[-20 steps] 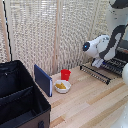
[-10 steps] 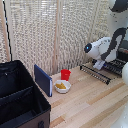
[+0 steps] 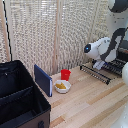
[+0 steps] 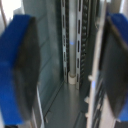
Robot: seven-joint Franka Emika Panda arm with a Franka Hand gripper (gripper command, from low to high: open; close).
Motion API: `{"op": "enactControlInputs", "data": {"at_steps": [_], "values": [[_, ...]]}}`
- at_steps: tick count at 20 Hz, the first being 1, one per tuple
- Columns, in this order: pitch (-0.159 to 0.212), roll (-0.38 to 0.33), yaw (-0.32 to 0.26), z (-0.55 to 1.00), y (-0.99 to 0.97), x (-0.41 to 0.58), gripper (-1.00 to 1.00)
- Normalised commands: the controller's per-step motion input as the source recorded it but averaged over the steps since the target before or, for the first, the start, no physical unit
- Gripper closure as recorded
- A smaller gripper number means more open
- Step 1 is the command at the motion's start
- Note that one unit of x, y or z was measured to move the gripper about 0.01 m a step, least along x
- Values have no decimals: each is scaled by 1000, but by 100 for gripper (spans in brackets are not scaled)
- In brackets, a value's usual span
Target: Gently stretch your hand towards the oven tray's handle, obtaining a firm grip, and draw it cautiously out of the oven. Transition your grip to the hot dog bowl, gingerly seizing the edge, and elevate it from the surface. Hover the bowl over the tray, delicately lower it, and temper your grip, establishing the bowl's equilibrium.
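You see the gripper (image 4: 67,65) open, its 2 blue fingers (image 4: 22,65) wide apart, the oven tray (image 3: 102,71) wires between them, not touched.

The white robot arm (image 3: 102,48) at the right of the exterior frame has shifted slightly downward, closer to the flat grey wire oven tray (image 3: 100,71) beneath it at centre right.
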Motion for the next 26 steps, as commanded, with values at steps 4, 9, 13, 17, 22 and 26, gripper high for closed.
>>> {"op": "enactControlInputs", "data": {"at_steps": [4, 9, 13, 17, 22, 26], "values": [[65, 149, -2, 0, -3, 23, 100], [78, 214, -61, 0, 271, 6, 100], [57, 136, -87, -44, 732, 0, 100], [16, 34, -77, -86, 852, 0, 100], [2, 7, -75, -78, 866, -23, 100], [1, -7, -75, -107, 819, -79, 100]]}}
